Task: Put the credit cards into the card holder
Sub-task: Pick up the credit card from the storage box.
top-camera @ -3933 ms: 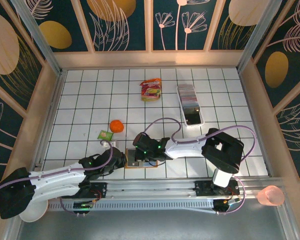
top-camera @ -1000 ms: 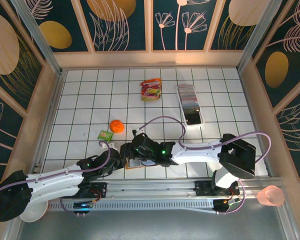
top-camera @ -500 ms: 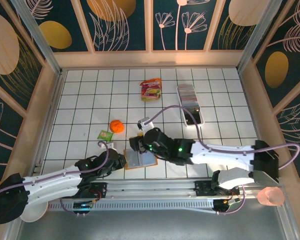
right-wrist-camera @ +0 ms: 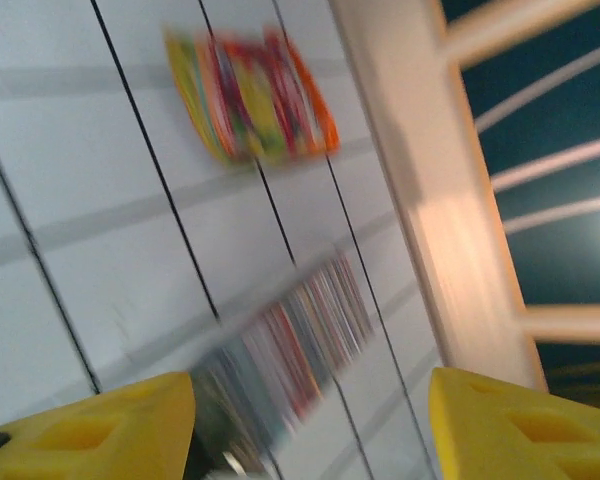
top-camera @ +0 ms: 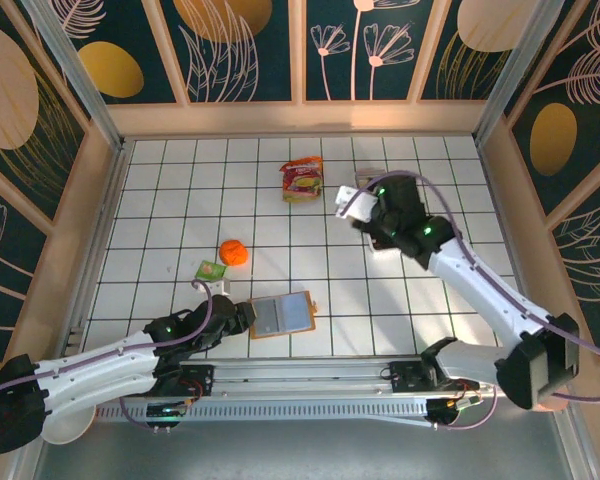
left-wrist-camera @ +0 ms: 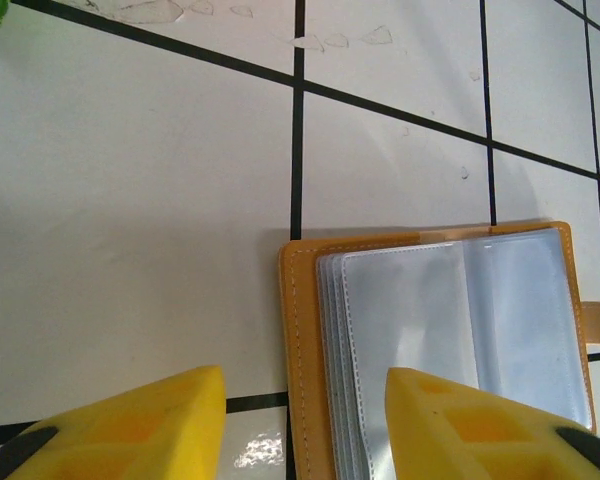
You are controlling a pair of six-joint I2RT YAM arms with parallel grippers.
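Orange-brown, the holder lies open flat on the tiles, its left edge running in between the yellow fingers of the left pincer, which stand apart and grip nothing (clear sleeves face up). The right pincer hangs spread wide and empty, the cards a blurred row just ahead of it and the packet farther ahead.

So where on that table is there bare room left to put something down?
Widest bare tiles: the far left, between the side wall and the orange ball. Also mid-table, between the snack packet and the open card holder. Crowded: by the credit cards, where the right gripper hangs, and around the left gripper at the holder's edge.
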